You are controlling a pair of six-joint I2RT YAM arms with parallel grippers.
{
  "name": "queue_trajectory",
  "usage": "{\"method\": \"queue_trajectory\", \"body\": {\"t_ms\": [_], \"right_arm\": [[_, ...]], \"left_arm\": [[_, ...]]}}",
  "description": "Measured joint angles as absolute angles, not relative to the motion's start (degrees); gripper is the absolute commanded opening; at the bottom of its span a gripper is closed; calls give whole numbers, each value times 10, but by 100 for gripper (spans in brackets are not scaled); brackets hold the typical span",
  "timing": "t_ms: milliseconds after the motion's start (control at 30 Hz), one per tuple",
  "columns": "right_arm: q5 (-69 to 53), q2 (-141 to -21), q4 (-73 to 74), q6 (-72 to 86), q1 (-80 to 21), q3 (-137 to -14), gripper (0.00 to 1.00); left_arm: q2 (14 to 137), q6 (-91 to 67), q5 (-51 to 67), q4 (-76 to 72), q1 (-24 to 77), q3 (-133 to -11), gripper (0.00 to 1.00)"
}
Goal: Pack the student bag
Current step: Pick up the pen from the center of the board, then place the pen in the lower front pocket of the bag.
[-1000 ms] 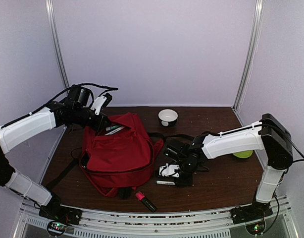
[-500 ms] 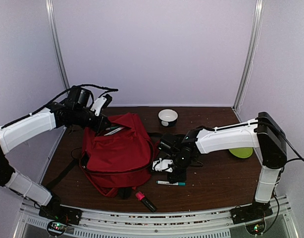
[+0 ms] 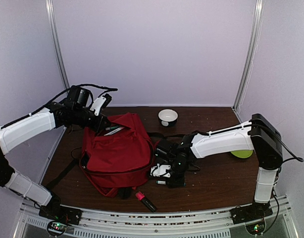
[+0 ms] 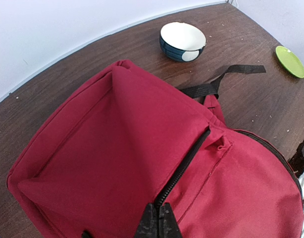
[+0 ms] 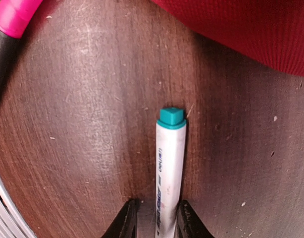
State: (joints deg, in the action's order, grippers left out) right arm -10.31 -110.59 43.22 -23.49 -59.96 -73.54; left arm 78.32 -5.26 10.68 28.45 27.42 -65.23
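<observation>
The student bag [image 3: 120, 153] lies on the left-middle of the table [image 3: 216, 186], a big red lump with its black strap [image 4: 226, 79] trailing out toward the far side. My left gripper [image 3: 101, 124] is at the bag's far-left top corner. From the left wrist view, the fingertips [image 4: 158, 222] are pressed right together on the zipper line, so I'm pinching the bag there with no gap at all. My right gripper [image 5: 156, 218] is down at table level just beside the bag's right edge, and a white marker [image 5: 169, 163] with a teal cap lies flat on the wood between my fingers. The jaws are narrow but not clamped. One finger looks to be against the barrel, and there's a sliver of bare table between the other finger and the marker, so I'm straddling it rather than holding it. The teal cap points toward the red fabric, close but not touching. A pink highlighter [image 3: 145, 201] with a black body lies near the table's front edge, close to the bag's near corner. A bowl [image 3: 168, 117] stands behind the bag and a green plate [image 3: 242, 153] is off to the right – both well apart from my grippers.
</observation>
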Motion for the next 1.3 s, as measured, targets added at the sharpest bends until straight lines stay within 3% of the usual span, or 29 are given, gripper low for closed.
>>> {"method": "queue_trajectory", "body": {"t_ms": [333,800,1067,1300], "right_arm": [[-103,-1109,442,-219,-599,-740,12],[-100,-1002,515,-226,-594,-731,7],[-89,-985,544,-294,-588,-938,6],[-88,-1083,506,-364,-588,-1167,7]], "left_arm": [[783,-53,107,284,274,-652,0],[782,-53,108,284,274,-652,0],[782,-53,114,285,274,-653,0],[782,-53,116,288,274,-662,0]]}}
